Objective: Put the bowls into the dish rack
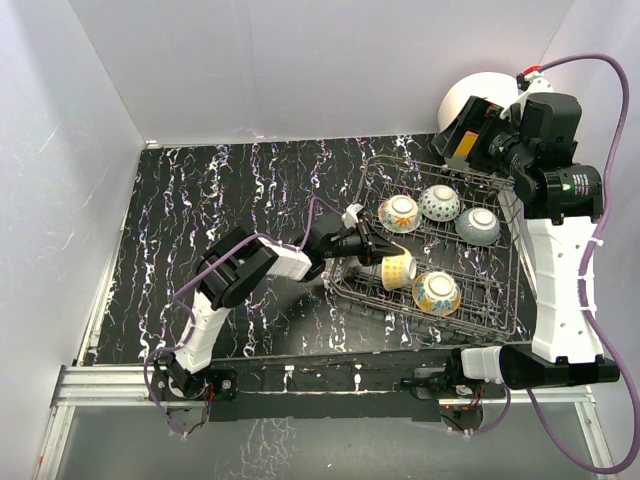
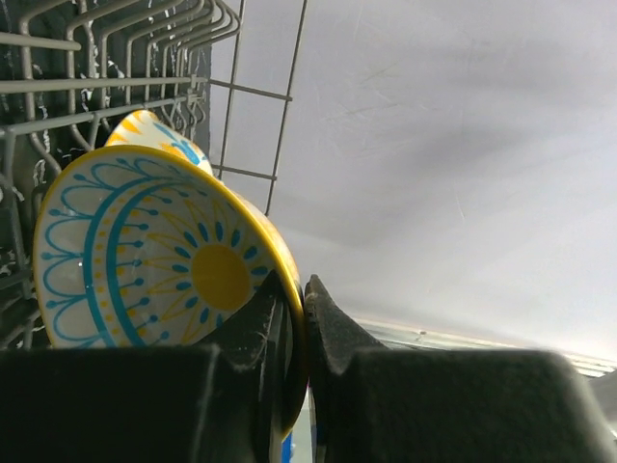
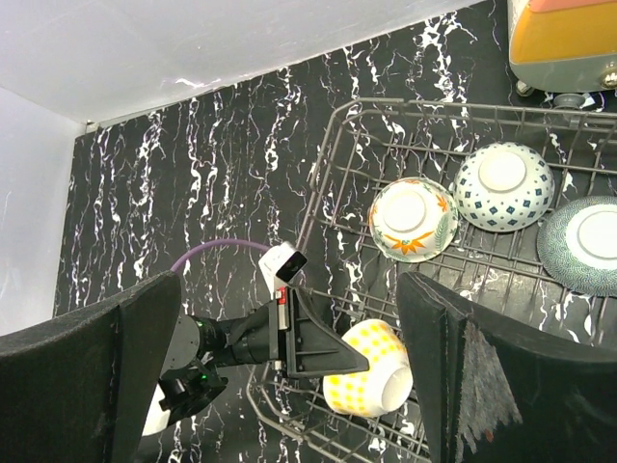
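My left gripper [image 1: 372, 250] is shut on the rim of a yellow bowl [image 1: 398, 268], with one finger inside and one outside. The bowl [image 2: 164, 260] is tipped on its side over the front left part of the dish rack [image 1: 505, 312], its foot ring [image 3: 397, 384] pointing right. Whether it touches the wires I cannot tell. A second yellow-and-blue bowl [image 1: 437, 293] leans in the rack just beyond it. An orange floral bowl [image 1: 399, 213], a blue-patterned bowl [image 1: 439, 203] and a grey bowl [image 1: 478, 226] lie upside down in the back row. My right gripper [image 1: 478, 125] hangs open and empty, high over the rack's far right corner.
A round white-and-orange appliance [image 1: 478, 92] stands behind the rack's back right corner. White walls close in the black marbled table [image 1: 200, 200] at the back and left. Rack wires and tines [image 2: 116, 87] crowd the held bowl.
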Motion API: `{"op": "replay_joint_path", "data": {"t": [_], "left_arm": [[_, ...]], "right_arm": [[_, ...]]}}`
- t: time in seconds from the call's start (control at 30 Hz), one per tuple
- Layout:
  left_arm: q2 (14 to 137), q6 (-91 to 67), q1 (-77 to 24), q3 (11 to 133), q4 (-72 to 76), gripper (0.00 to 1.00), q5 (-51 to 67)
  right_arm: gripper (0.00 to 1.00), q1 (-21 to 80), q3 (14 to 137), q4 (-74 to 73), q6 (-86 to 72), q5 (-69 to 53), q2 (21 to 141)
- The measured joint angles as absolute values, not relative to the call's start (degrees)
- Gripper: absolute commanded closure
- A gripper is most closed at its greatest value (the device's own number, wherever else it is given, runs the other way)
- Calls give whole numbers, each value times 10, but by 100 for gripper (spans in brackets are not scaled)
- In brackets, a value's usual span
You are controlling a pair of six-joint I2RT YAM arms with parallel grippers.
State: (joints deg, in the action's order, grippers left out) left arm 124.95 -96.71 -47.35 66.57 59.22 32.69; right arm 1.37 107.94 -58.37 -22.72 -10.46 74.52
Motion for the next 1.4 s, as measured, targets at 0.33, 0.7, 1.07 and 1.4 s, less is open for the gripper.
{"op": "replay_joint_path", "data": {"t": [0.33,0.7,1.07,1.4], "left_arm": [[1208,-919,-453,611,556,87,376],[1195,-862,-433,600,517,61,408],[1158,-775,-400,610,378,54,404],[1158,-675,-372,670,206,51,363]], "right_arm": [[1,14,1067,-584,-227,-105,746],[1,14,1062,-585,-227,-109,747],[1,14,1060,-584,-227,-117,748],[1,14,1054,-585,-228,-121,751]]}}
